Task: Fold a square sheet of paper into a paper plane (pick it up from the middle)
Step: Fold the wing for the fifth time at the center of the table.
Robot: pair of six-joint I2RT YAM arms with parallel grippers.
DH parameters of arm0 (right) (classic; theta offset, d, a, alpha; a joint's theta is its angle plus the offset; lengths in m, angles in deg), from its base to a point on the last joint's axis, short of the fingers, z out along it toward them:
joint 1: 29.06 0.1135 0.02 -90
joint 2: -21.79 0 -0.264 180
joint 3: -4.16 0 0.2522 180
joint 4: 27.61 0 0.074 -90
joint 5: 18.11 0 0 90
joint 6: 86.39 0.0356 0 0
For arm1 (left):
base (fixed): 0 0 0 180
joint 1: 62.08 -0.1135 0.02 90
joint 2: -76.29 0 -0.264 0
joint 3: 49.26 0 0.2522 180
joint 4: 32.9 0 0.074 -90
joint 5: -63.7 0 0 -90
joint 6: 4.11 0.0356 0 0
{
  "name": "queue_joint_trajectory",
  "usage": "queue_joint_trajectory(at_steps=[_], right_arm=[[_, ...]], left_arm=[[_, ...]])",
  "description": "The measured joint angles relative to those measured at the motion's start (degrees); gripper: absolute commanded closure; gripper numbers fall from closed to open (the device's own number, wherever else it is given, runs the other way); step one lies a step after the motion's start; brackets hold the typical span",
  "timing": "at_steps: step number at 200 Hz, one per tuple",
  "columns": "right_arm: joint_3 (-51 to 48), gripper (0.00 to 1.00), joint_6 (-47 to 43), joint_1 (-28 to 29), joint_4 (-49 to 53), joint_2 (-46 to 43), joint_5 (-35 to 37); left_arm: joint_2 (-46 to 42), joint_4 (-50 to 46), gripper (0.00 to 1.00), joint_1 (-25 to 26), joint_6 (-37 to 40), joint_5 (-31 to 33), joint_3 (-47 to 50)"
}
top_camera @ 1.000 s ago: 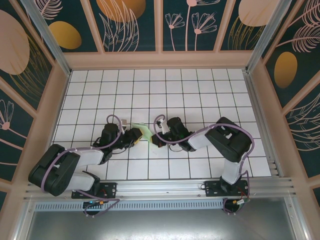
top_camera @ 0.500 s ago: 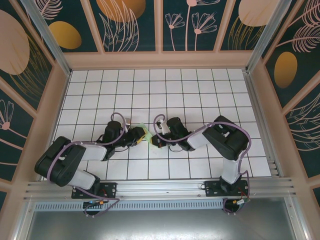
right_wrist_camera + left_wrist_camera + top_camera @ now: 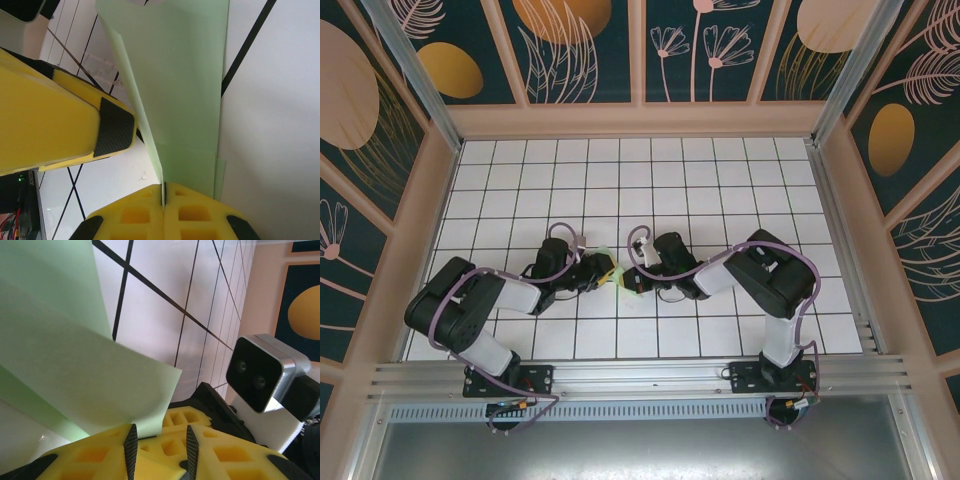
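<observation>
In the middle of the worktop [image 3: 720,180] the right gripper [image 3: 163,194] pinched the folded square sheet of paper [image 3: 182,85] by its end. The left gripper [image 3: 160,442] stood spread at the loose flap. To my judgement it should close gently there, with the crease line straight.

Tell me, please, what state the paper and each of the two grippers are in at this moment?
right gripper: shut on the paper.
left gripper: open, jaws a little apart beside the paper's corner, not gripping it.
paper: folded over, one edge pinched in the right gripper.
</observation>
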Motion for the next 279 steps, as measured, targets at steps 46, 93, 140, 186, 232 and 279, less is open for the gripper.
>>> queue_joint_trajectory(at_steps=[46, 93, 140, 186, 232, 279], right_arm=[[0.55, 0.99, -0.04, -0.09, 1.20, 0.00, -0.50], [1.42, 0.95, -0.07, -0.11, 3.06, -0.02, -0.57], [1.77, 0.87, -0.20, -0.11, 4.74, -0.66, -0.48], [1.77, 0.81, -0.26, -0.11, 7.32, -1.95, -0.48], [1.77, 0.80, -0.46, -0.11, 9.57, -3.56, -0.22], [1.92, 0.81, -2.03, -0.11, 12.02, -4.17, -0.04]], left_arm=[[1.90, 0.39, 0.67, 0.00, 0.04, 0.00, -1.16], [2.93, 0.90, 0.69, 0.00, 0.26, 0.02, -1.38], [3.13, 1.09, 0.69, 0.04, 0.44, 0.02, -1.38], [3.41, 1.29, 0.70, 0.04, 0.44, 0.00, -1.38], [3.74, 1.92, 0.70, 0.04, 0.44, 0.00, -1.38], [3.78, 2.40, 0.70, 0.04, 0.44, 0.00, -1.38]])
